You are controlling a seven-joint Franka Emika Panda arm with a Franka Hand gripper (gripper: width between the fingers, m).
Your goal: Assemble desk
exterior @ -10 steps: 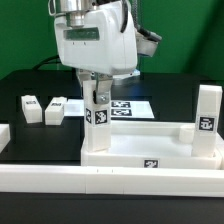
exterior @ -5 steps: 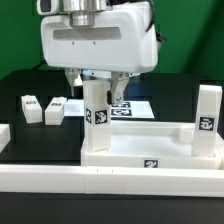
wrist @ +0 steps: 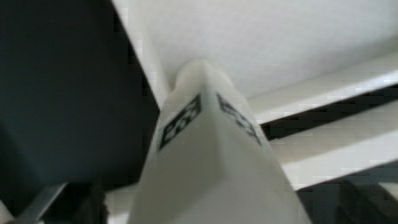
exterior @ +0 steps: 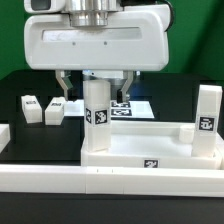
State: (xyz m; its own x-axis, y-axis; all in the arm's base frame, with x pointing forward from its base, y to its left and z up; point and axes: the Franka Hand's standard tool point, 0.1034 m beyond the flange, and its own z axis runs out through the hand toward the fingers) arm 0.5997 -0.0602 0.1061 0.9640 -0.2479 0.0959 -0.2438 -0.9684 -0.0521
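Spread wider, fingers (exterior: 63, 84) flank upright leg (exterior: 97, 108); two loose legs (exterior: 31, 108) nearby.

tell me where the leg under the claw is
The leg stands upright on the tabletop's corner at the exterior view's left, between the fingers of the open claw, beside two loose legs.

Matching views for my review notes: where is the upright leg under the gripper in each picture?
Exterior view: the leg stands upright on the tabletop, toward the exterior view's left, between the gripper's open jaws.
Wrist view: the leg fills the middle, seen lengthwise from above.
Shared landmark: the black tag on the leg's side, in both views.
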